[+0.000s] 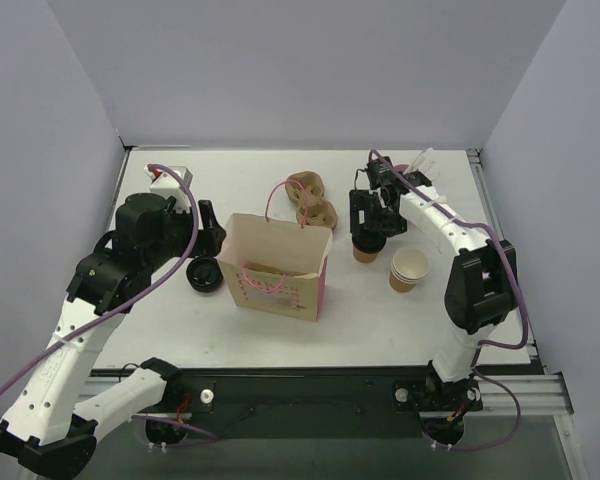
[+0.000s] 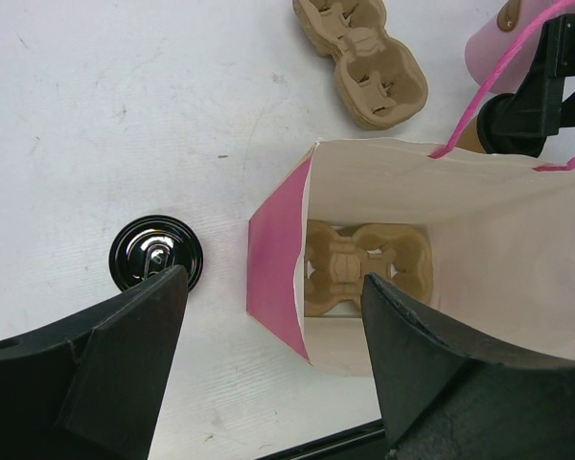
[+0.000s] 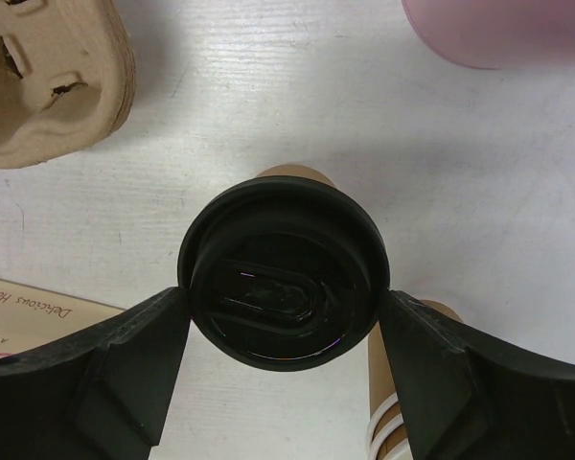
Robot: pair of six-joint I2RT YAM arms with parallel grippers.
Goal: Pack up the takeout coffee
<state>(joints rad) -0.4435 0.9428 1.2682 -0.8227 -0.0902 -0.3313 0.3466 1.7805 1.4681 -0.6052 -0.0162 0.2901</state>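
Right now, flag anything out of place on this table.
One black lid lies loose on the table left of the paper bag, capping no cup; the right tool grips another lid. Nothing looks spilled or damaged.

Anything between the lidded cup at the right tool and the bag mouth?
Nothing visible: bare table between the lidded cup in the right tool and the open paper bag. The spare pulp tray sits behind the bag, off that line.
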